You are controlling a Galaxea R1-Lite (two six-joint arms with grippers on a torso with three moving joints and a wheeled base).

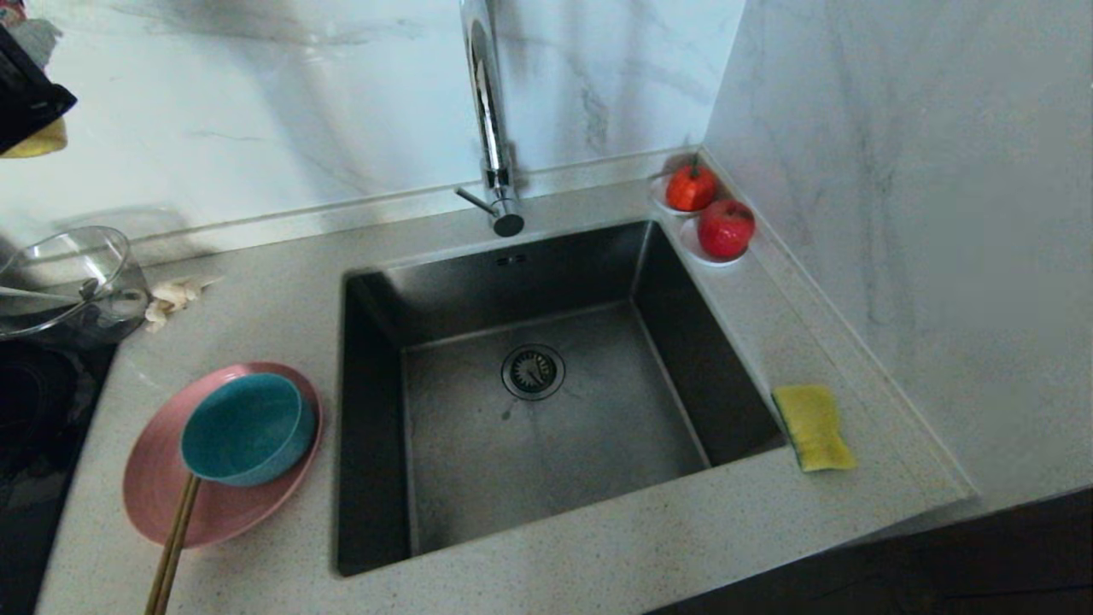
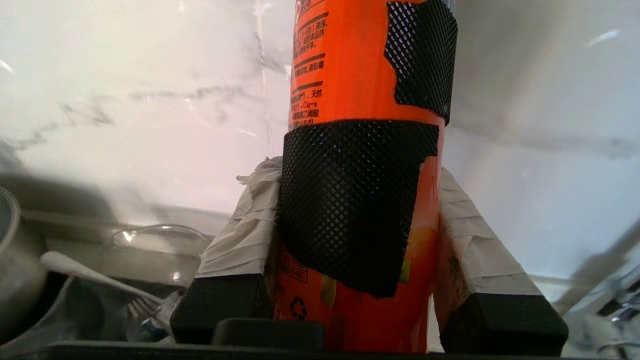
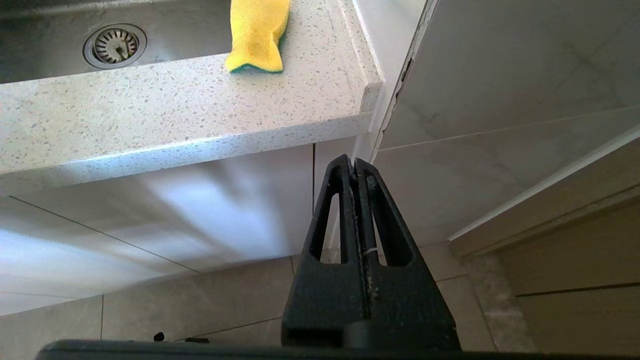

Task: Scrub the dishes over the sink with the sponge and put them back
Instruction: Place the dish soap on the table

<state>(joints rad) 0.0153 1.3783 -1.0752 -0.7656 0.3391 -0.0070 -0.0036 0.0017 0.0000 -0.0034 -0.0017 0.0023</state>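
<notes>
The left gripper (image 2: 357, 280) is clamping an orange bottle (image 2: 350, 100) between its paper-wrapped fingers (image 2: 240, 235), up at the far left by the marble wall; in the head view only a dark corner of that arm is showing. The bottle looks like detergent, though the label is not legible enough to confirm. The right gripper (image 3: 356, 200) is hanging below the counter edge, parked, jaws pressed fully together on nothing.

Progress, as judged: scrubbing is not yet beginning. The sink (image 1: 546, 410) is sitting dry and bare, drain strainer (image 1: 533, 371) exposed. The sponge (image 1: 813, 427) is lying untouched on the counter just right of the basin. The teal bowl (image 1: 248, 427) is resting on the pink plate (image 1: 154, 478) left of the basin, with the chopsticks (image 1: 173, 547) leaning off the plate's near rim. All washing and returning remains outstanding.

Count: one plate, one teal bowl, one pair of chopsticks, one sponge, one tap (image 1: 491, 120), one glass bowl (image 1: 68, 282), two red fruits (image 1: 724, 229) on saucers.
</notes>
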